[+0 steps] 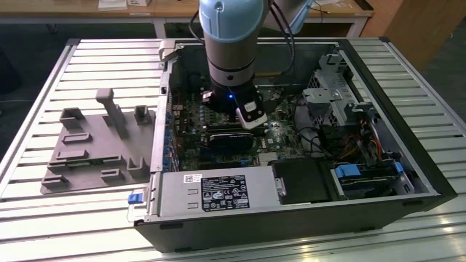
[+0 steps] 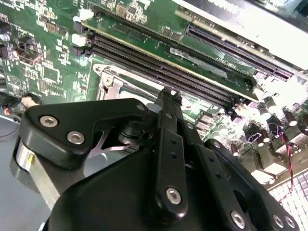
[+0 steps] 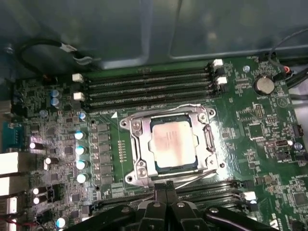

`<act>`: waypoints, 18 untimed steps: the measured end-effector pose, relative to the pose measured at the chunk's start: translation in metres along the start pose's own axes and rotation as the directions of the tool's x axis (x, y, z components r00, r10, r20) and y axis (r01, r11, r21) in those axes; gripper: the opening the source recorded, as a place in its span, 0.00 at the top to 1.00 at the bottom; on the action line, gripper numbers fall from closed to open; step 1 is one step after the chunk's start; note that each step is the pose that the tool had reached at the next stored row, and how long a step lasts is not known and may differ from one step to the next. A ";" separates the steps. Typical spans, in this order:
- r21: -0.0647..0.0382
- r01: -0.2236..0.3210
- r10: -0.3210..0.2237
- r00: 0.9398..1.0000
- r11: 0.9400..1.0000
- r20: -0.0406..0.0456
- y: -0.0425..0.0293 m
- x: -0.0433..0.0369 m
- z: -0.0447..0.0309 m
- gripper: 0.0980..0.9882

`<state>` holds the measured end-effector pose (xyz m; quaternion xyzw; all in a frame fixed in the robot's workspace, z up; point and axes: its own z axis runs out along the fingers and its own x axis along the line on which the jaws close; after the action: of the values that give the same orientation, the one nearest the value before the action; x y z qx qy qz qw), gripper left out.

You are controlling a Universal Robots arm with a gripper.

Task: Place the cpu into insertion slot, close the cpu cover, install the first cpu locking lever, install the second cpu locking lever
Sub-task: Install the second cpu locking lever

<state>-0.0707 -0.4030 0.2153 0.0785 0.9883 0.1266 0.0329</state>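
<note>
In the first wrist view the cpu (image 3: 173, 147) sits seated in the insertion slot (image 3: 210, 139), with the cpu cover (image 3: 137, 147) lying closed around it. The gripper (image 3: 166, 190) hovers at the socket's edge beside a thin locking lever (image 3: 195, 179), fingers (image 3: 160, 192) pressed together, holding nothing. The exterior view places the arm (image 1: 231, 49) inside the open computer case (image 1: 291, 218) on the slatted worktop (image 1: 43, 207).

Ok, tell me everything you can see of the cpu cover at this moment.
In the first wrist view the cpu cover is a thin silvery metal frame, roughly square, lying flat and closed over the insertion slot on the green circuit board. Through its open window shows the cpu, dull silver-grey and seated. Screws sit at the frame's corners. A thin wire lever runs along its edge nearest the pincer, whose fingertips stand together beside that edge; whether they touch it cannot be told.
</note>
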 end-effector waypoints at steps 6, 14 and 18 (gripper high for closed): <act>-0.049 -0.004 0.004 1.000 0.999 -0.007 -0.0105 0.0001 -0.0003 1.00; -0.077 -0.007 0.006 1.000 0.997 -0.012 -0.0170 0.0100 0.0045 1.00; -0.092 -0.009 0.007 1.000 0.996 -0.014 -0.0199 0.0151 0.0067 1.00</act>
<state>-0.0879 -0.4179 0.2031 0.0800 0.9813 0.1725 0.0292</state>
